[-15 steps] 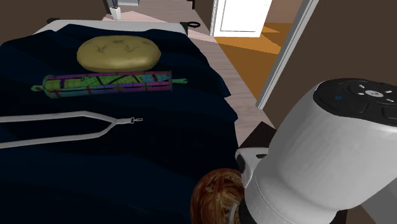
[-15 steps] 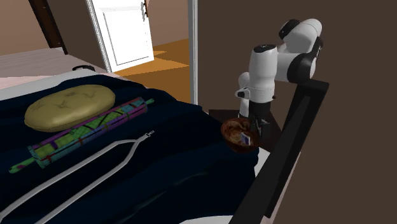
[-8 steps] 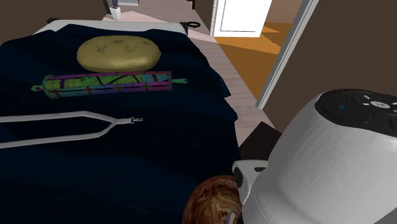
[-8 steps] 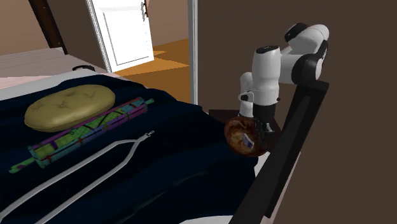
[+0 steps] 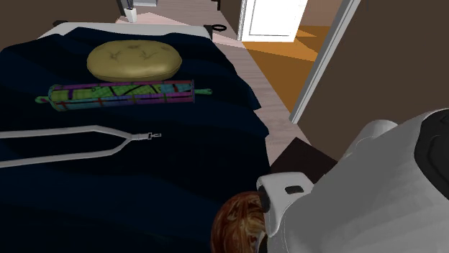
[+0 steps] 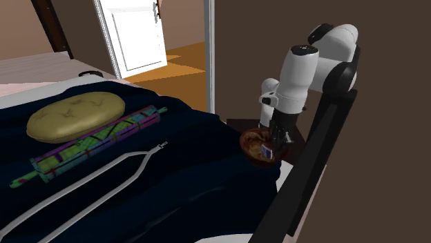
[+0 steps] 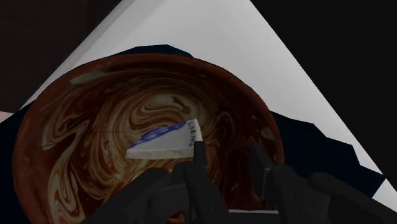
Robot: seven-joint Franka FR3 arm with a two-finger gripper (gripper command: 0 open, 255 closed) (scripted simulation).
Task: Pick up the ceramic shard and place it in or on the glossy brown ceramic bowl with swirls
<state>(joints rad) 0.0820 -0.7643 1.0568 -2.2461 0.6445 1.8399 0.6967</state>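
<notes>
Brown swirly bowl (image 7: 76,137) has the white-and-blue shard (image 7: 162,143) lying inside, beside my open pincer (image 7: 226,156), so I think lifting away comes next.

The shard (image 7: 162,143) lies inside the bowl (image 7: 76,146), just beside one finger of my gripper (image 7: 226,153). The bowl sits at the blanket's (image 5: 180,158) edge, nearest my stand. On the blanket, the white strap, rolling pin (image 5: 119,94) and round loaf (image 5: 134,60) lie successively farther away.
</notes>
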